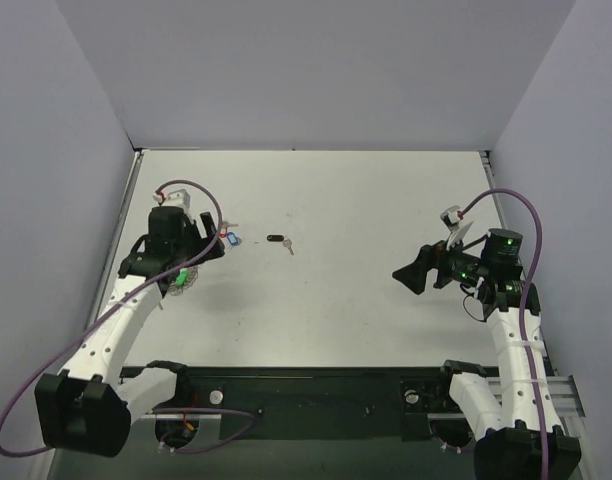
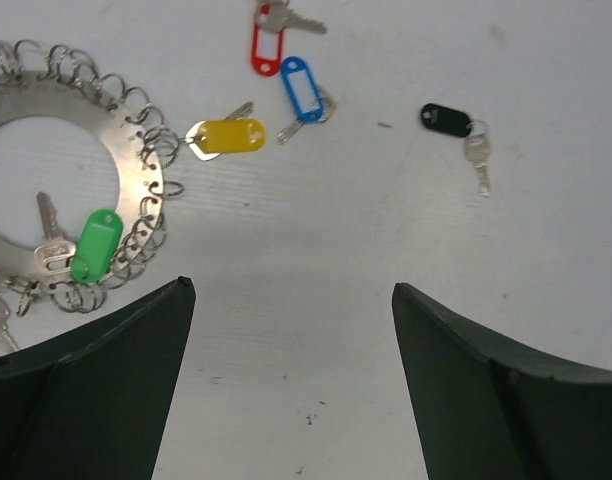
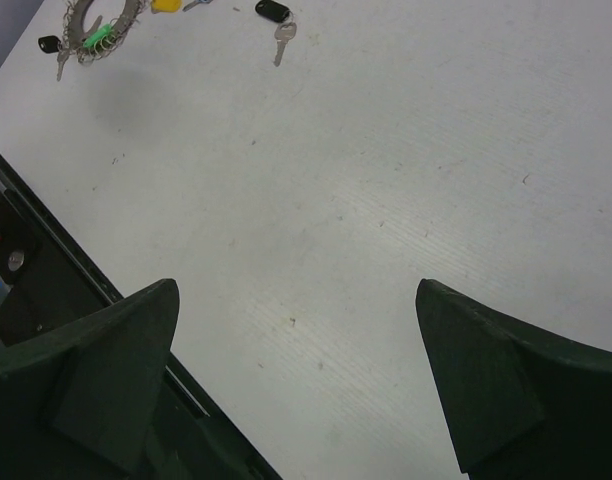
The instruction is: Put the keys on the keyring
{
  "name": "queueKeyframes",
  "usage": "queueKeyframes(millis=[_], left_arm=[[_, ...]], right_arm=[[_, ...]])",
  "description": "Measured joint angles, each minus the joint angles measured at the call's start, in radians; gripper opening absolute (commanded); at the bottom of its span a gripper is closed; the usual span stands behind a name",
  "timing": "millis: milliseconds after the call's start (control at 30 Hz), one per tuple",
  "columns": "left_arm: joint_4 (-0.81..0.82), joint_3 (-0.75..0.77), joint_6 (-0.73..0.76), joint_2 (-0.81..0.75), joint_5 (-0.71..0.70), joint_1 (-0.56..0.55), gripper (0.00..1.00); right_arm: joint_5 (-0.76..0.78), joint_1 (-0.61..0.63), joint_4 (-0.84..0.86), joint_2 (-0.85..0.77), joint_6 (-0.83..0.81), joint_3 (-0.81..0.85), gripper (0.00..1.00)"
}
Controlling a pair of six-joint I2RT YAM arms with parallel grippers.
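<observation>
Between lilac walls (image 1: 316,70), a white table (image 1: 376,200) holds scattered keys (image 2: 303,90).

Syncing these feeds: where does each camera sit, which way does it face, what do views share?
Top external: above and behind the bases, facing down at the table; left gripper, right gripper and arms show.
Left wrist: on left arm, looking down at keyring and keys; open fingers show.
Right wrist: on right arm, facing across the table to the keyring; open fingers.
All three share the black-tagged key.
</observation>
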Motion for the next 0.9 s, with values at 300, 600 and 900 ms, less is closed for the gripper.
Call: queueKeyframes(millis=[300, 600, 900], left_arm=[[-0.064, 0.037, 0.104, 0.273, -0.191, 0.0, 0.84], [-0.041, 0.157, 0.123, 0.494, -0.173, 0.107, 0.58], [-0.026, 0.264, 0.085, 0.642, -0.148, 0.179, 0.5]], right_arm=[[-0.019, 0.0, -0.025, 0.002, -0.057, 0.0, 1.0], [-0.018, 0.0, -0.028, 0.008, -0.056, 0.0, 1.0], [-0.018, 0.0, -0.029, 0.012, -0.056, 0.0, 1.0]])
